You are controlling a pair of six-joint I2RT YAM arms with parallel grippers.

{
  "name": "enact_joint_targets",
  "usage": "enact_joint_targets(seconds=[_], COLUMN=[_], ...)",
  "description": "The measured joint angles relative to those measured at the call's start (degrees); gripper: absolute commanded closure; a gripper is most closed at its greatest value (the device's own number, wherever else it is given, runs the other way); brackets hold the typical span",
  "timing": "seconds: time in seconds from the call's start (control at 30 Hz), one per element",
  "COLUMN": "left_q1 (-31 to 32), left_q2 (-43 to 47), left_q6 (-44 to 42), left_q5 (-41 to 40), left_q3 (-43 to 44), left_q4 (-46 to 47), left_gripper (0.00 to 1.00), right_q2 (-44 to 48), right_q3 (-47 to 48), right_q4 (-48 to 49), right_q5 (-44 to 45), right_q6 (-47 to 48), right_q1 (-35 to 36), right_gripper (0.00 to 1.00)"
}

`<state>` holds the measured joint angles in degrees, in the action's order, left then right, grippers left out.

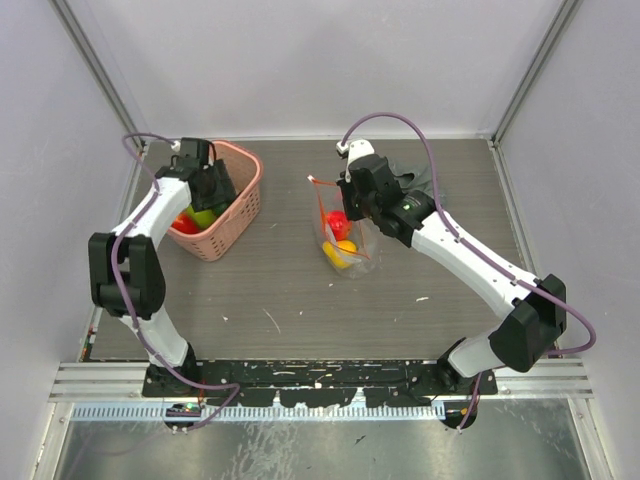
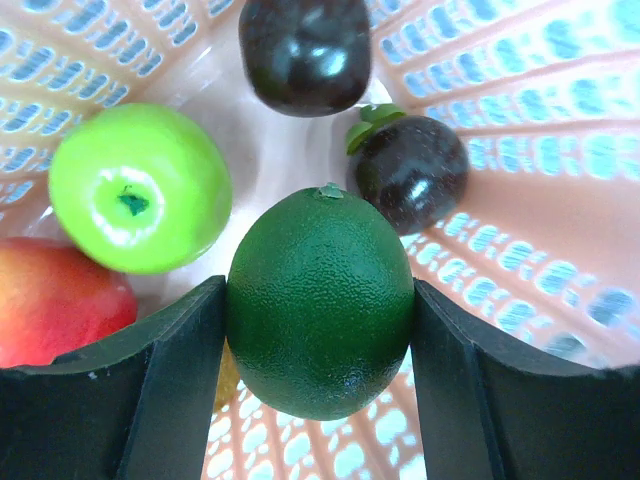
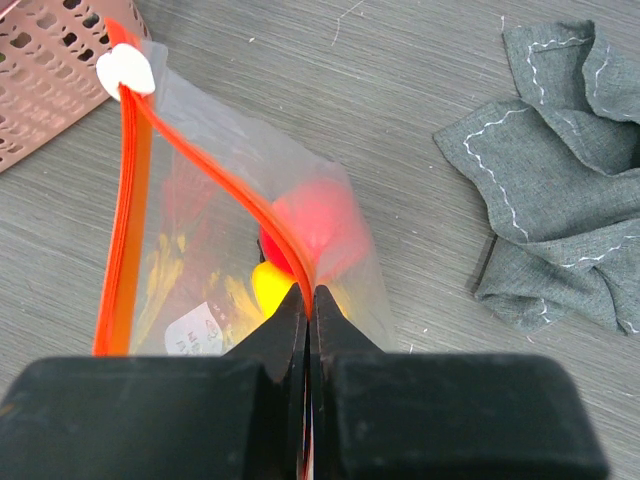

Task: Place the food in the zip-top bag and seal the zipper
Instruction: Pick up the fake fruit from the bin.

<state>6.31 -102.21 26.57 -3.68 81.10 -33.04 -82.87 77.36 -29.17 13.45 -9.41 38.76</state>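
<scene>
Your left fingers [image 2: 185,350] are down inside the pink lattice plastic basket [image 1: 238,215], which stands at the far left of the grey wood-grain desk [image 1: 280,290]. They stand fairly wide and are closed on a dark green, pebble-skinned oval fruit [image 2: 320,300]. It fills the gap, and each inner face presses against one of its sides. You cannot tell whether it is lifted off the basket floor.

In the left wrist view, other food lies around it in the basket:
- a bright green glossy apple [image 2: 140,185] to its left
- a red-and-yellow fruit [image 2: 50,300] at the lower left edge
- a dark purple round fruit [image 2: 305,50] at the top
- a second dark fruit with a green leafy cap [image 2: 410,170] just beside its upper right

Your right fingers [image 3: 292,325] are fully closed, pinching the thin red-orange zipper strip [image 3: 200,170] of the small clear zip-top bag [image 1: 340,240]. The bag sits mid-desk, well apart from the basket. Its mouth gapes, with the two sides of the strip spread apart. The white slider tab [image 3: 125,70] sits at the far end of the strip, away from the fingers. Inside the bag, a red piece of food [image 3: 315,215] lies beside a yellow one [image 3: 268,285]. A crumpled grey cloth [image 3: 560,170] lies on the desk to the right of the bag, near it but not touching.
</scene>
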Motion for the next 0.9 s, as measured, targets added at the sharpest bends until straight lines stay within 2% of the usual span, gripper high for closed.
enact_joint_targets(seconds=[0.53, 0.77, 0.9], left_q1=[1.6, 3.8, 7.5], left_q2=[19.7, 26.1, 28.5], left_q6=[1.3, 2.1, 3.0], left_q5=[2.8, 8.4, 11.9], left_q3=[-6.2, -8.6, -9.5], left_q4=[2.8, 5.8, 8.0], left_gripper=[0.66, 0.66, 0.66], right_q2=[0.0, 0.0, 0.0], right_q3=[4.8, 5.2, 6.0], right_q4=[-3.1, -3.7, -5.0], right_q5=[4.9, 6.7, 8.9], right_q6=[0.0, -1.4, -2.5], right_q1=[0.0, 0.0, 0.1], right_gripper=[0.97, 0.99, 1.00])
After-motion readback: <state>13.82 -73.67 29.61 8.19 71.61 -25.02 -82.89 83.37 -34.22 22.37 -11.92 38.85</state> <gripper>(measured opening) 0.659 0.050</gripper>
